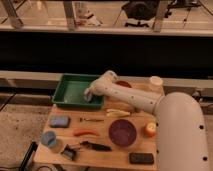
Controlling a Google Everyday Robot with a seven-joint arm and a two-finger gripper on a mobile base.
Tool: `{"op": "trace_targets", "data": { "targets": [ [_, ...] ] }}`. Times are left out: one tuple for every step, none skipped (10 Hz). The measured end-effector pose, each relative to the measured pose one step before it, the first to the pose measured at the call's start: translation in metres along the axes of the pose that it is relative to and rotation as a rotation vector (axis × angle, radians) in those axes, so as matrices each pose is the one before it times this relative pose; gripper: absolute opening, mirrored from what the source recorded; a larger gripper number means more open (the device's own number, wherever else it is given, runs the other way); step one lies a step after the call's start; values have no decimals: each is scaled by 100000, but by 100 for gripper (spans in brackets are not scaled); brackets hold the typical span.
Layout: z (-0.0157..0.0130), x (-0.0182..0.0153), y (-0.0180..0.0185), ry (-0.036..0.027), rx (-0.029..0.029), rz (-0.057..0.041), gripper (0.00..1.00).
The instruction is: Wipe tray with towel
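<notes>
Camera view: the tool [89, 94] presses the towel [87, 97] into the right end of the tray [67, 89].
The tool's jaws are pinched together on the pale wad; it looks soft, light and crushable, best gripped at its bunched top. The tray, probably stiff, light plastic liable to slide, sits at the worktop's [100, 142] far left, its long axis running left to right.
</notes>
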Motion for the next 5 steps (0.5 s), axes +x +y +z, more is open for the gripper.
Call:
{"op": "trace_targets", "data": {
  "targets": [
    [808,1563,-650,1982,49,-200,5],
    [539,1068,-431,1351,145,254,5],
    [682,1428,-375,1716,-25,678,5],
    [686,1314,-290,1581,-118,827,5],
    [298,417,-248,268,325,880,5]
  ]
}}
